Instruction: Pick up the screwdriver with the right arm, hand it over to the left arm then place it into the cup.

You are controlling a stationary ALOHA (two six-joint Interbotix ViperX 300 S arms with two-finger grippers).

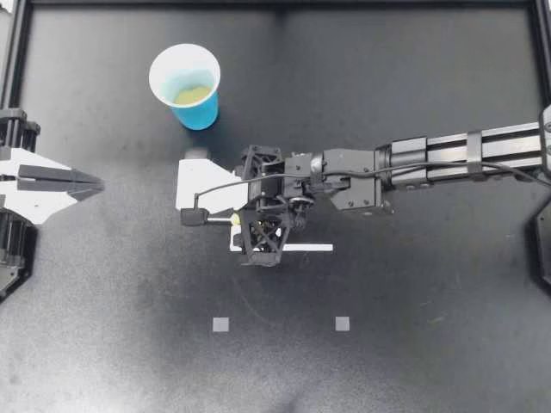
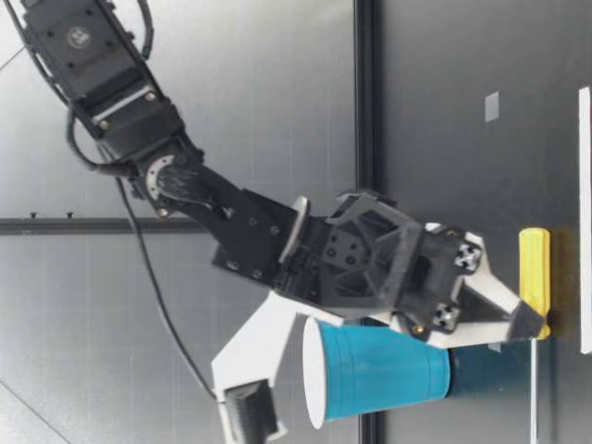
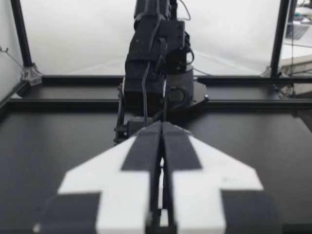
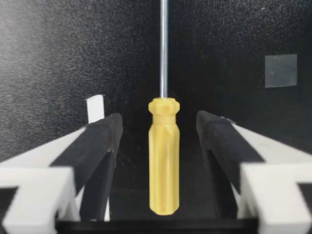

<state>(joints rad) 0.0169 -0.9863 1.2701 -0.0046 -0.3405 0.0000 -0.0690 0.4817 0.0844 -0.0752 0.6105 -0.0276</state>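
Observation:
The screwdriver (image 4: pixel 164 156) has a yellow handle and a thin steel shaft and lies flat on the black table. My right gripper (image 1: pixel 202 205) reaches in from the right and points down over it. In the right wrist view the right gripper (image 4: pixel 161 122) is open, with a black pad on each side of the handle and a gap to both. From above only a sliver of the yellow handle (image 1: pixel 234 220) shows. The low view shows the handle (image 2: pixel 535 268) by a fingertip. The blue cup (image 1: pixel 200 112) stands upright behind the gripper. My left gripper (image 1: pixel 86 183) is shut and empty at the left edge.
A white tape strip (image 1: pixel 306 248) lies beside the right gripper, and two grey squares (image 1: pixel 221 324) (image 1: pixel 342 324) sit nearer the front. A black frame rail (image 1: pixel 275 4) borders the table. The cup (image 2: pixel 379 370) stands beyond the right gripper in the low view.

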